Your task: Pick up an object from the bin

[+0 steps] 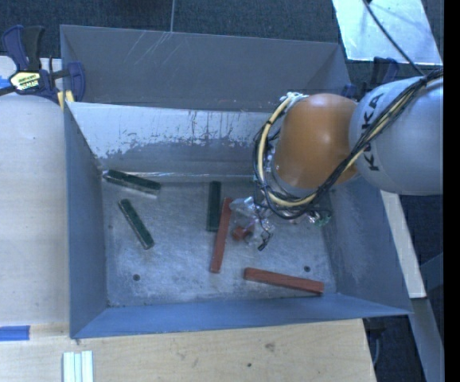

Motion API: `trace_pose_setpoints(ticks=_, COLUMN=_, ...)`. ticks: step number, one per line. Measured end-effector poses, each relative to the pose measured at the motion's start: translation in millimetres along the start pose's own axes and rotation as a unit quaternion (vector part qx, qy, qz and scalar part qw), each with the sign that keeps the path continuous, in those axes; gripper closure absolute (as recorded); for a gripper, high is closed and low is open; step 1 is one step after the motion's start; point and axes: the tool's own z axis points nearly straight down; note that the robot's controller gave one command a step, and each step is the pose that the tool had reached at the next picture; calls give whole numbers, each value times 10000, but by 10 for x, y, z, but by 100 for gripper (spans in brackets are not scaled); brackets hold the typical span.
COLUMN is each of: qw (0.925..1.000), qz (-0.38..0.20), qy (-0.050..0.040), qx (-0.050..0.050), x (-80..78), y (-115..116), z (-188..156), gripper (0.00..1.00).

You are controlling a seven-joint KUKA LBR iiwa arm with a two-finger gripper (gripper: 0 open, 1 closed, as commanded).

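Note:
My gripper [250, 225] hangs low in the middle of the bin, right of centre, under the orange wrist cover. Its tips sit just right of a reddish-brown stick [220, 237] that runs up and down the floor, and something small and reddish shows by the tips. A dark green stick [213, 206] lies the same way just left of the brown one. Another reddish-brown stick [282, 280] lies flat near the front wall, below the gripper.
Two more dark green sticks lie at the left: one [133, 182] along the back wall, one [136, 224] slanting on the floor. The arm and its cables cover the bin's right back part.

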Motion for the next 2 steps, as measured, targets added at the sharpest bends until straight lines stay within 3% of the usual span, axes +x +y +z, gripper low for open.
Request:
trace_pose_setpoints(ticks=1, qw=9998, qz=174, qy=5, qx=10, x=17, y=41, z=-1484, gripper=100)
trace_pose_setpoints(ticks=2, qw=9842, qz=-1771, qy=13, qx=3, x=-56, y=-382, z=-2822, gripper=100)
